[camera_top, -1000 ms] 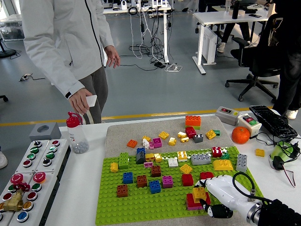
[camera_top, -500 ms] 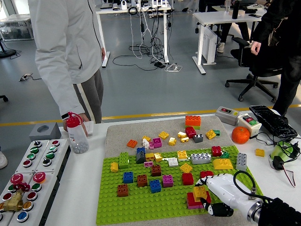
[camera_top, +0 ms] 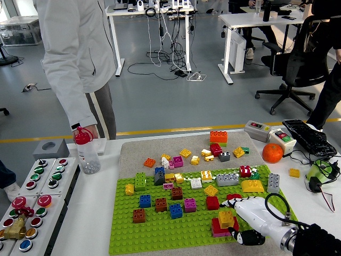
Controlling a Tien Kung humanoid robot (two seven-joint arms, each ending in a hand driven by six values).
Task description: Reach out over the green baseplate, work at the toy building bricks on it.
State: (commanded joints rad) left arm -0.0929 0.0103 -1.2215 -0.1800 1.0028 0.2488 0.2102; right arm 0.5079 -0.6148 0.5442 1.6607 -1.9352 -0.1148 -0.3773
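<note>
Here the right hand [camera_top: 241, 224] has let go of the upright yellow brick [camera_top: 225, 218].

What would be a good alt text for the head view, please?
The robot's right hand is open beside a yellow brick stacked on a red brick on the green baseplate; a person stands behind the table.

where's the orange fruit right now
In the head view the orange sits on the table's far right, just off the green baseplate, beside the button box and near the black keyboard.
</note>
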